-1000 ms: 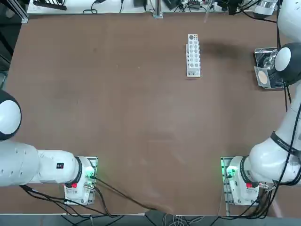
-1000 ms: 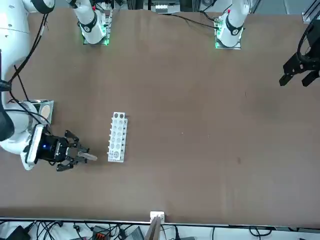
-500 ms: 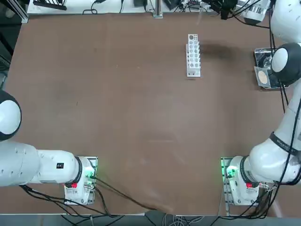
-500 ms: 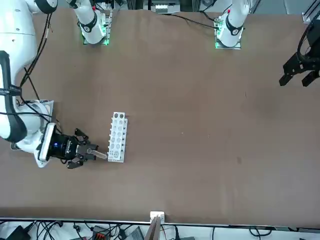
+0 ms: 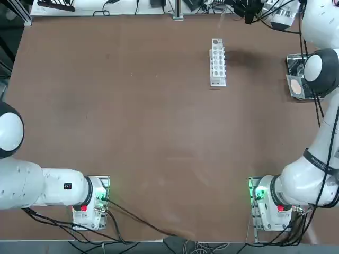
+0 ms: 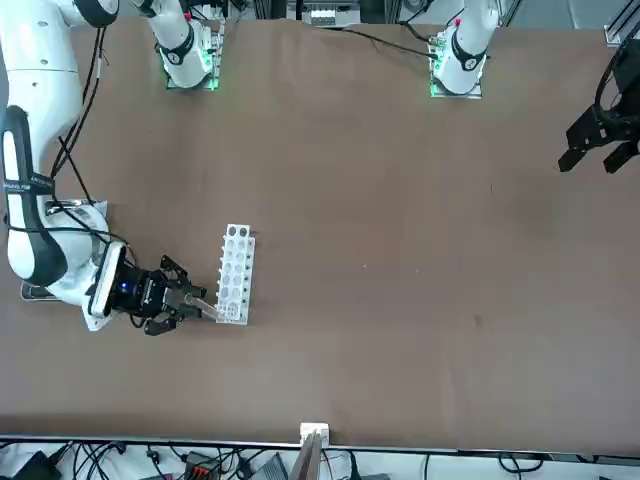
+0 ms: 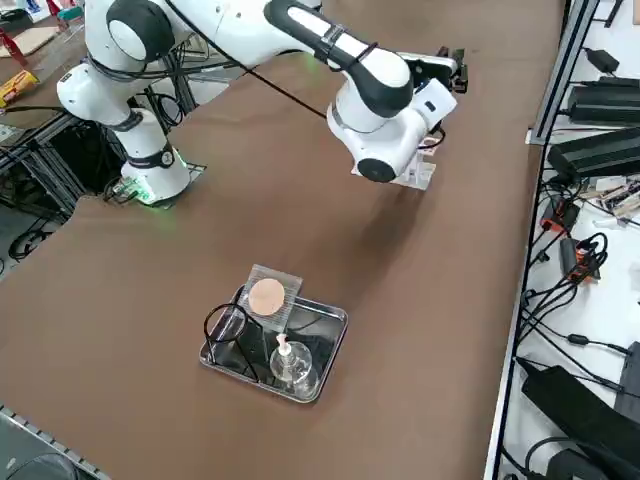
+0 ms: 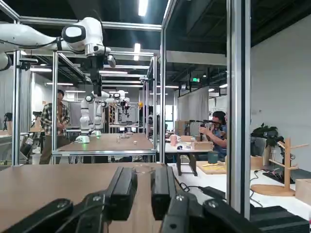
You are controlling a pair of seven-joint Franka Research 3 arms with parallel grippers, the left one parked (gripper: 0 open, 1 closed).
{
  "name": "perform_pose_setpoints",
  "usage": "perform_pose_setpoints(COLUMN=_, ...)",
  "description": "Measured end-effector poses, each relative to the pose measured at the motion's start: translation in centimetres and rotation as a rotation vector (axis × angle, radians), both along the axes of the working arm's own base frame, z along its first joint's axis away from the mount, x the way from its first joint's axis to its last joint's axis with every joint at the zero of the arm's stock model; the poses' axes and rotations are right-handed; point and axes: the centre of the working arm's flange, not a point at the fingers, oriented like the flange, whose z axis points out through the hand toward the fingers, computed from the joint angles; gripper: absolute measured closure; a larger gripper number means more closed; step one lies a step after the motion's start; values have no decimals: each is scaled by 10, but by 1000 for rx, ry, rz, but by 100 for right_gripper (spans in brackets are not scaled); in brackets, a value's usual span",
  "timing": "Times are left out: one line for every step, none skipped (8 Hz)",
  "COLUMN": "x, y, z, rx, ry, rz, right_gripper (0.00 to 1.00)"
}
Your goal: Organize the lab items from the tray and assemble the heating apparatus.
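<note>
The shiny metal tray (image 7: 334, 330) sits at the table's right side. In it are the clear burner (image 7: 287, 362) and the black wire ring tripod (image 7: 227, 325). The grey mesh square (image 7: 266, 297) with its tan centre leans on the tray's rim. In the top view my own elbow half covers the tray (image 5: 293, 59) and the mesh square (image 5: 295, 86). My right gripper (image 6: 202, 304) hovers level over the far side of the table, at the far end of the white rack (image 6: 236, 273). In the wrist view the right gripper (image 8: 144, 171) is shut on a slim clear tube.
The white rack (image 5: 217, 62) with rows of holes lies lengthwise in the far middle of the table, and my forearm hides most of it in the right side view. Cables and boxes (image 7: 600, 100) line a white bench beyond the far edge. People show at other benches in the wrist view.
My right gripper has travelled along the table's far side, away from the tray and up to the rack's far end, with the tube still in it. The tray's items have not moved.
</note>
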Motion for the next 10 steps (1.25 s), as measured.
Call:
perform_pose_setpoints(x=-1, y=3, z=-9, rx=-1, ry=-11, rz=0, right_gripper=77)
perform_pose_setpoints(x=-3, y=7, z=-21, rx=5, ry=-14, rz=-2, right_gripper=77)
perform_pose_setpoints(x=-4, y=10, z=-29, rx=11, ry=-14, rz=-1, right_gripper=77)
perform_pose_setpoints(x=-5, y=13, z=-36, rx=16, ry=-15, rz=-3, right_gripper=77)
perform_pose_setpoints(x=-7, y=14, z=-43, rx=25, ry=-18, rz=-4, right_gripper=77)
perform_pose_setpoints(x=-8, y=16, z=-52, rx=39, ry=-22, rz=-3, right_gripper=77)
perform_pose_setpoints(x=-9, y=17, z=-59, rx=45, ry=-21, rz=-3, right_gripper=77)
perform_pose_setpoints(x=-10, y=17, z=-61, rx=46, ry=-24, rz=-2, right_gripper=77)
perform_pose_setpoints(x=-11, y=15, z=-62, rx=51, ry=-32, rz=2, right_gripper=77)
perform_pose_setpoints(x=-12, y=13, z=-65, rx=56, ry=-39, rz=3, right_gripper=77)
